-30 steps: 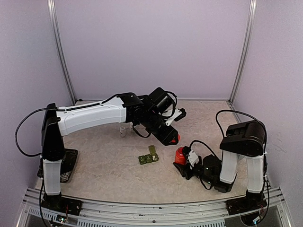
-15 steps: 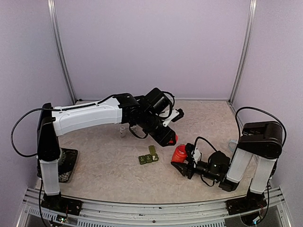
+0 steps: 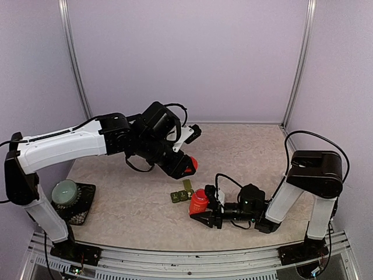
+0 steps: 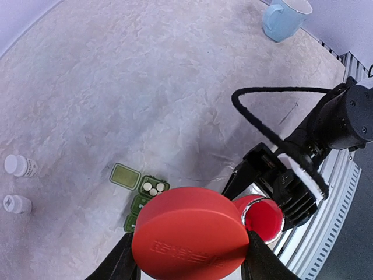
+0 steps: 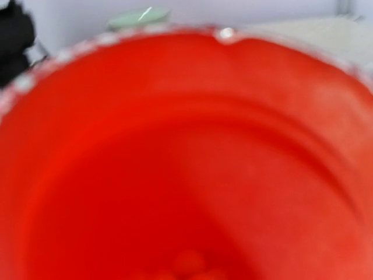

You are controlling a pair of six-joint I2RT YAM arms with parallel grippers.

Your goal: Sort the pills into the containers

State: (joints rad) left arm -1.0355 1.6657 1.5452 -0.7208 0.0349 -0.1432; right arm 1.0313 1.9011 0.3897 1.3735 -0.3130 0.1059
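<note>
Pills (image 4: 152, 188) in containers (image 4: 134, 205), left-wrist view only

Red bottle (image 3: 199, 201), red cap (image 4: 189, 233), dark green containers (image 3: 182, 196), beige marbled table (image 3: 134, 198).

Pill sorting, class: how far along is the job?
Done: the red cap is off, in the left hand, and one compartment of the containers holds white pills. In hand: the right hand holds the open red bottle beside them. Left: the other two compartments look lidded.

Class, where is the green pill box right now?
In the top view, the pill box lies front-centre on the table, just left of the red bottle.
</note>
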